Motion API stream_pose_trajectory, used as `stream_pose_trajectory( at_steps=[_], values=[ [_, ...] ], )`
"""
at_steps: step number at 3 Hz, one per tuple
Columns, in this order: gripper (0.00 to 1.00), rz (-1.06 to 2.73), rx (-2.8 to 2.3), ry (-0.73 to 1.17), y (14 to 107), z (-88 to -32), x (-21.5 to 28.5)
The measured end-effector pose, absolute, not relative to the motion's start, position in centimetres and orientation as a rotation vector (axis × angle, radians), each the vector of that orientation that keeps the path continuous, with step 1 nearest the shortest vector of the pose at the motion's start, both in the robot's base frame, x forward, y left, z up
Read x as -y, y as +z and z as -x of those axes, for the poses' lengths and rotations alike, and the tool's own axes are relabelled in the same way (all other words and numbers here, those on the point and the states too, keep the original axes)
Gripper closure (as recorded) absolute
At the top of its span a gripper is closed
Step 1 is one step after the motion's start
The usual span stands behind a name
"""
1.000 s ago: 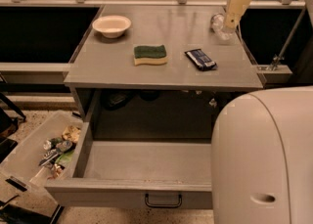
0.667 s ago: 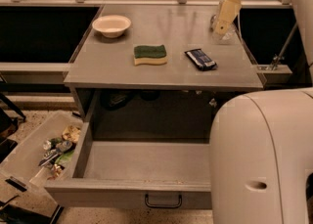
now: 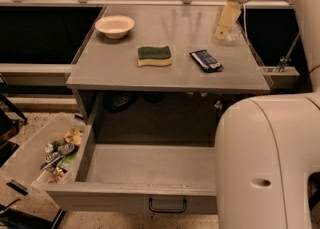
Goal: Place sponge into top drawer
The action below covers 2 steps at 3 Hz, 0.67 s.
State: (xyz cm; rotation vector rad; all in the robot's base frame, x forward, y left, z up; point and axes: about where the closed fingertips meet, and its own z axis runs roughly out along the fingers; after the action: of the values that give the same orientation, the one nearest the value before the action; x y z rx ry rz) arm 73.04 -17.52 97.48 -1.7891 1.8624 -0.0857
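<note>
The sponge, dark green on top with a yellow base, lies flat near the middle of the grey cabinet top. The top drawer under it is pulled wide open; its flat grey bottom is bare and its dark bar handle faces me. My gripper hangs from the white arm at the top right, above the cabinet's back right corner. It is well to the right of and behind the sponge and holds nothing that I can see.
A white bowl sits at the back left of the top. A dark blue snack wrapper lies right of the sponge. A clear plastic bin of clutter stands on the floor left of the drawer. My arm's white housing covers the drawer's right end.
My gripper has moved a little to the left and lower over the cabinet's back right corner. The sponge, wrapper, bowl and drawer have not moved.
</note>
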Motion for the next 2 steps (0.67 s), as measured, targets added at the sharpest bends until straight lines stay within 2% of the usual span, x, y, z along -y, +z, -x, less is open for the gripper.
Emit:
stream_pose_trajectory(
  at_steps=[1, 2],
  values=[
    [0.00, 1.817, -1.773, 0.034, 96.3, -73.1, 15.8],
    [0.00, 1.935, -1.614, 0.291, 92.2, -73.1, 8.5]
  ],
)
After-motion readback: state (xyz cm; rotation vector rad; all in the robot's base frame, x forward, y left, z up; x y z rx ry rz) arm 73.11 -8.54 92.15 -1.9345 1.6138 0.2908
